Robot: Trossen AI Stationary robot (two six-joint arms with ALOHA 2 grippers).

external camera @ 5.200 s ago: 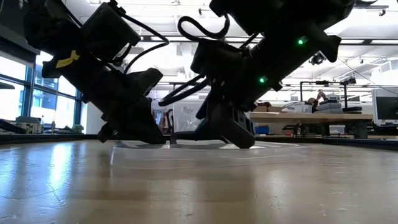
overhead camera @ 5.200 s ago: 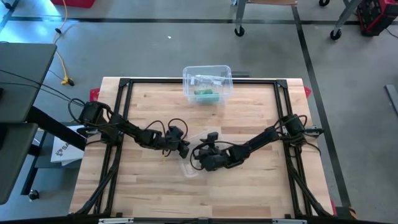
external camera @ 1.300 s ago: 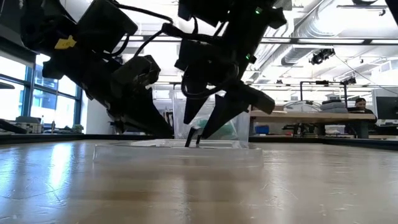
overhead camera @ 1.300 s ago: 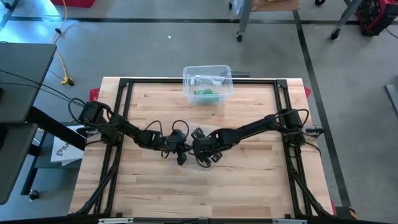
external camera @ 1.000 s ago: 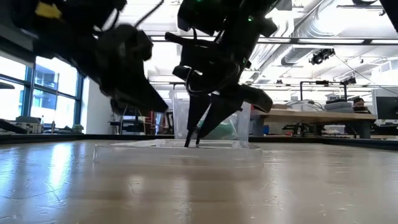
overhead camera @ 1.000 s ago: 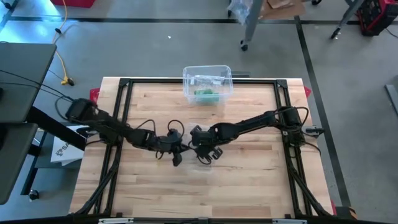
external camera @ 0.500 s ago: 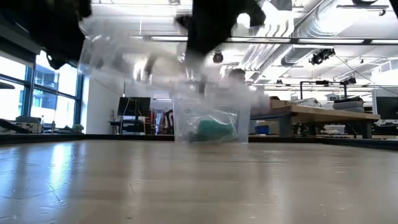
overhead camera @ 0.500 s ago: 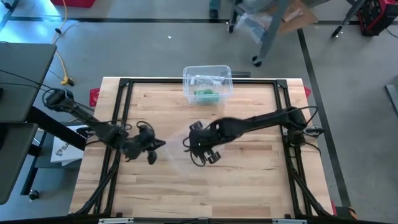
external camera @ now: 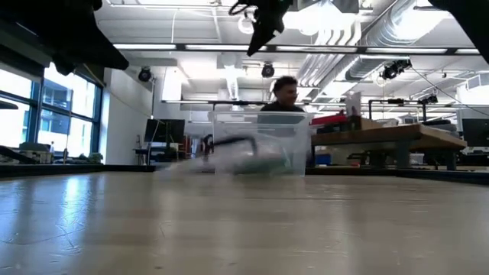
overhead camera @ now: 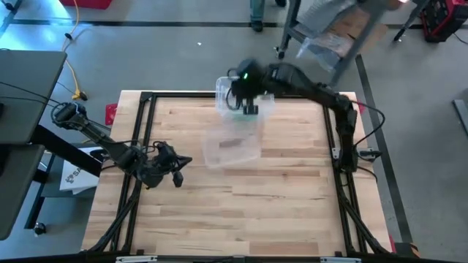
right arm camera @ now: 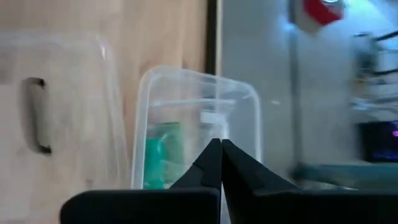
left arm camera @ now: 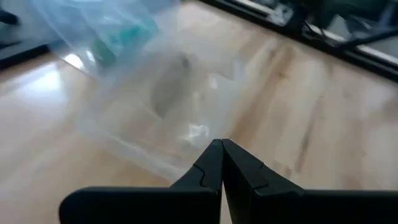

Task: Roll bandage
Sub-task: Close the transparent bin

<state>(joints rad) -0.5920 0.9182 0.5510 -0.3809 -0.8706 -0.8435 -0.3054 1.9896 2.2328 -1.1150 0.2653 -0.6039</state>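
A clear box stands at the table's far edge, and the green bandage lies inside it. My right gripper hangs shut above the box, well off the table, and holds nothing. A clear flat lid with a slot handle sits just in front of the box, low at the table and blurred. My left gripper is shut and empty near the table's left side, pointing toward the lid.
Black frame rails run around the tabletop. Bare wood stretches over the near half. A person shows beyond the table behind the box. On the floor past the far right corner a cart is moving.
My right gripper has shut, risen and swung from the table's middle to above the box at the far edge. My left gripper has drawn back toward the left edge. The lid was lifted off the table, carried toward the far edge, and has come down in front of the box.
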